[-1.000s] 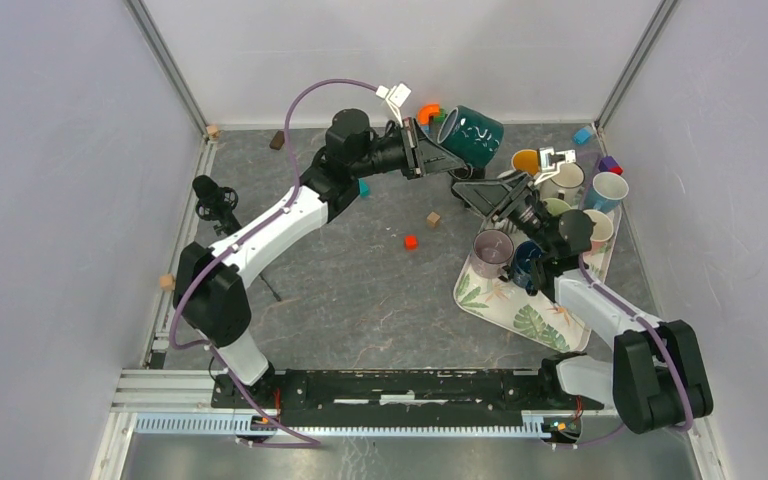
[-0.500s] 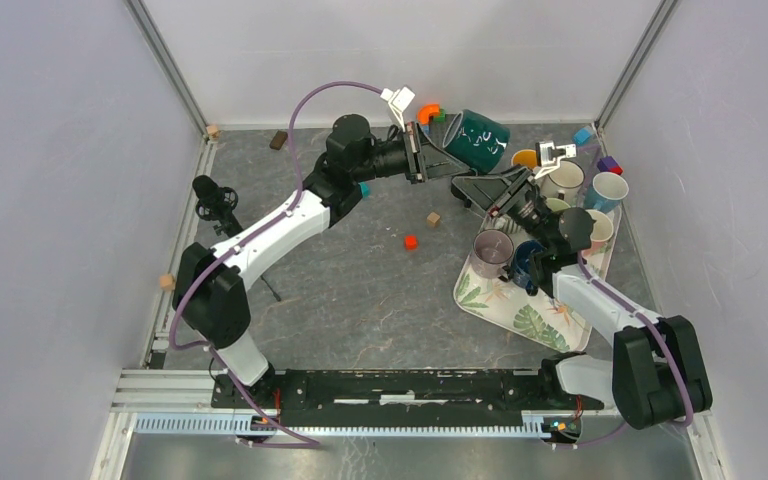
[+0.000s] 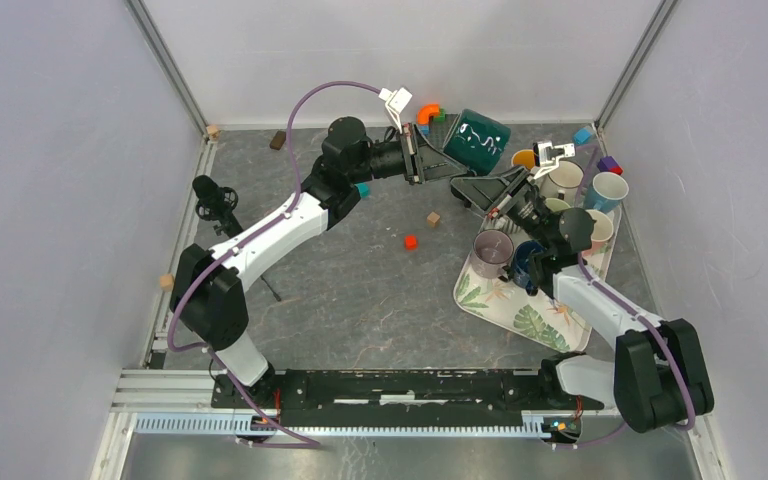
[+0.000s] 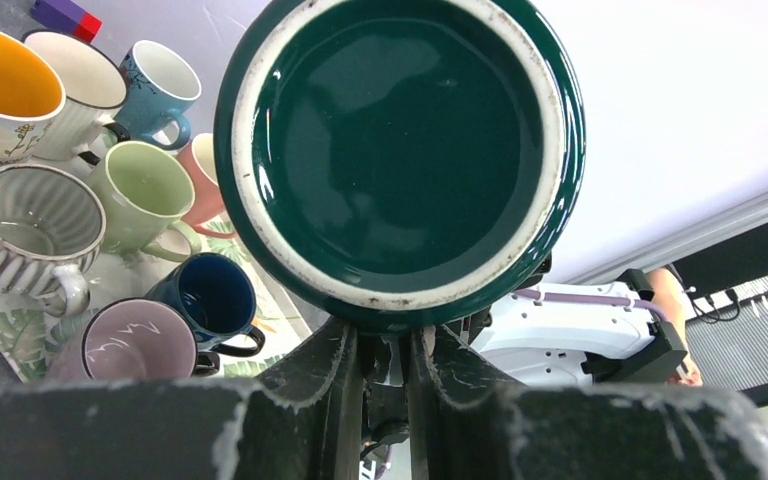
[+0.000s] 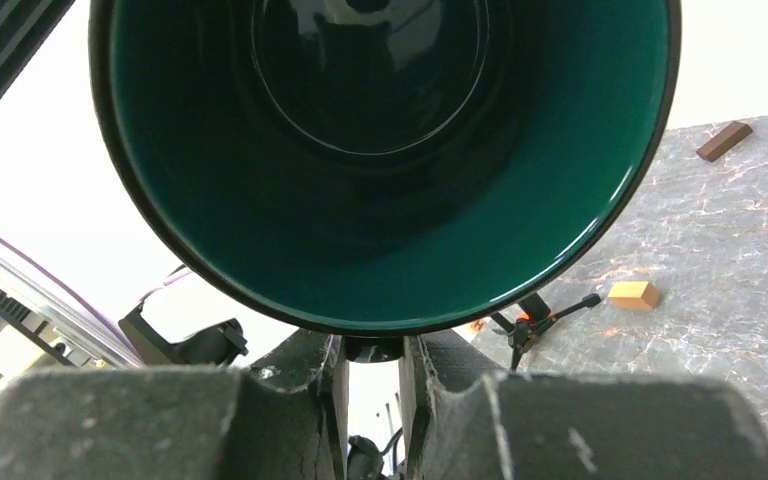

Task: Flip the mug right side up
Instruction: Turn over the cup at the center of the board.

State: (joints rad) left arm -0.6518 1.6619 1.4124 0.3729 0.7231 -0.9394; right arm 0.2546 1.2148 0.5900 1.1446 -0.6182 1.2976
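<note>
The dark green mug (image 3: 480,138) hangs in the air at the back of the table, lying on its side. The left wrist view looks at its base (image 4: 400,150); the right wrist view looks into its mouth (image 5: 380,150). My left gripper (image 3: 434,160) comes in from the left and is shut on the mug's handle, under the base (image 4: 382,335). My right gripper (image 3: 463,183) reaches in from the right below the mug. Its jaws stand narrow around the dark handle just under the rim (image 5: 372,345). Most of the handle is hidden by the fingers.
A leaf-patterned tray (image 3: 520,320) at the right holds several upright mugs, among them a lilac one (image 3: 492,247) and a navy one (image 3: 527,262). A red cube (image 3: 411,241) and a tan block (image 3: 433,219) lie mid-table. A small black stand (image 3: 210,195) is at the left.
The right gripper moved up to the mug and its jaws closed from wide open onto the handle. The left gripper turned the mug slightly while holding it.
</note>
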